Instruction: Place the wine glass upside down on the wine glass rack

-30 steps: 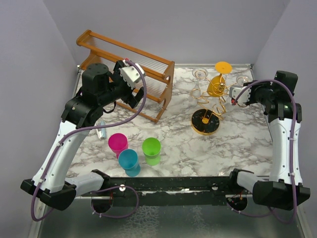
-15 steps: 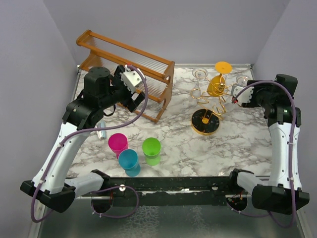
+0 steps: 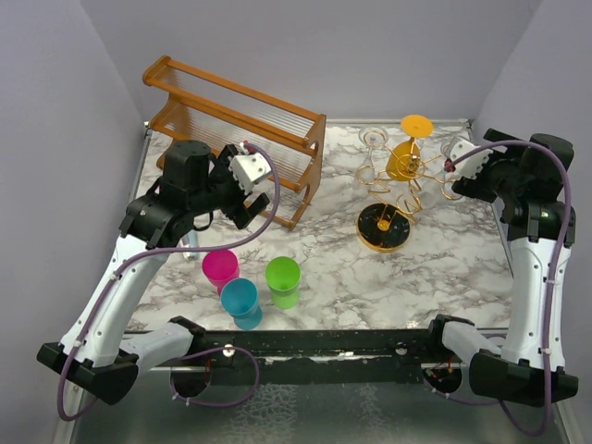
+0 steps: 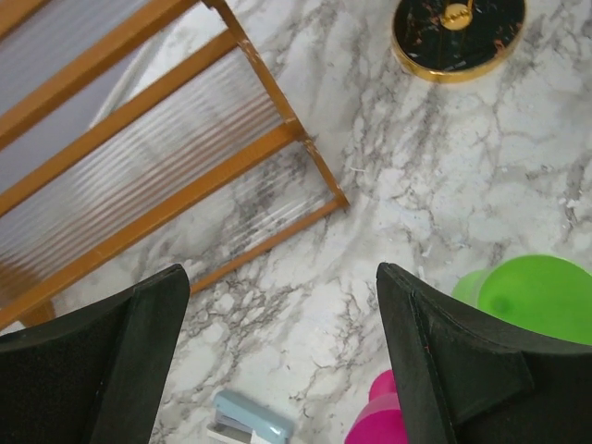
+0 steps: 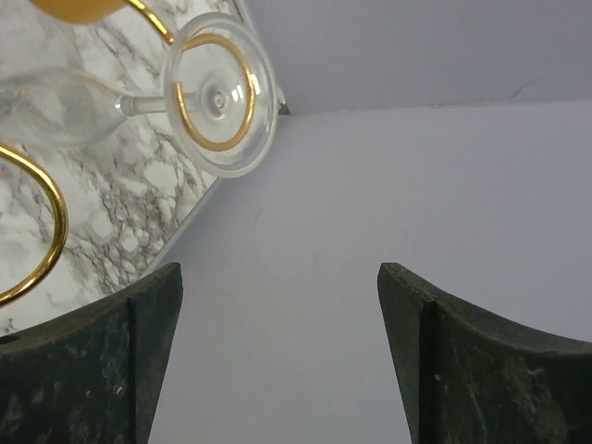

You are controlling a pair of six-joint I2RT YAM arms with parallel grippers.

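The gold wire wine glass rack stands on its round black base at the back right. A clear wine glass hangs from the rack's right arm. In the right wrist view its gold-ringed foot shows at the top left, its bowl beside a gold wire loop. My right gripper is open and empty just right of that glass, its fingertips facing the wall. My left gripper is open over the marble by the wooden shelf, with nothing in it.
An orange wine glass and another clear one also hang on the rack. A brown slatted shelf fills the back left. Pink, blue and green cups stand front centre, a pale blue stapler beside them.
My right gripper has opened and drawn back to the right, leaving the clear glass on the rack. My left arm has shifted slightly toward the near side.
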